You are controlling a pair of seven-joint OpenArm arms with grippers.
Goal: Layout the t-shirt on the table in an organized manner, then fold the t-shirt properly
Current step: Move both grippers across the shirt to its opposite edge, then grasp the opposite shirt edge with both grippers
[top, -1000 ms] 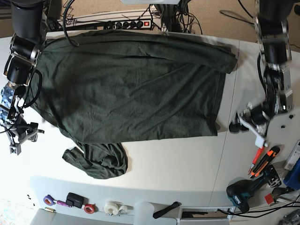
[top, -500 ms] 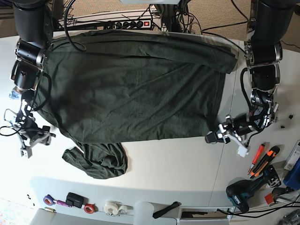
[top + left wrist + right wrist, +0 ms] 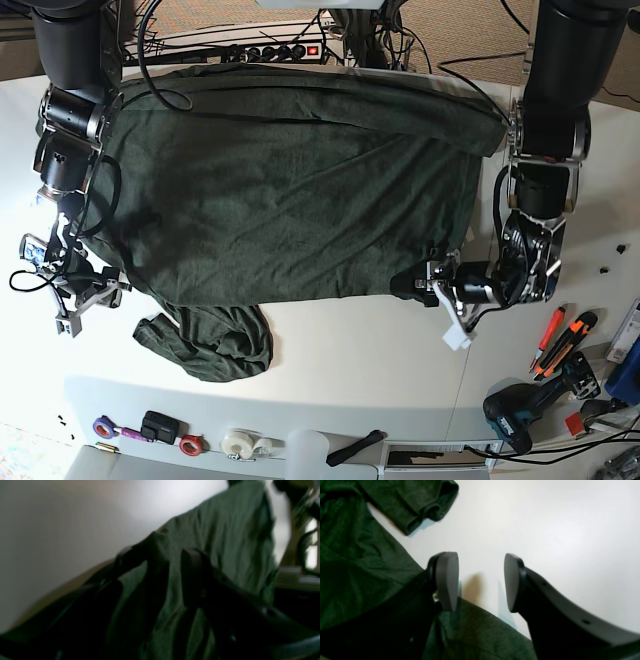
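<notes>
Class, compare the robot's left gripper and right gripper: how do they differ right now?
The left gripper has its jaws over the t-shirt; the right gripper has its jaws over bare table. The left sits at the shirt's corner; the right beside its edge. Both stand open.

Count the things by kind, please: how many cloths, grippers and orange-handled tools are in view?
Cloth: 1, the t-shirt.
Grippers: 2, left gripper and right gripper.
Orange-handled tools: 2, a cutter and a smaller tool.
Total: 5.
</notes>
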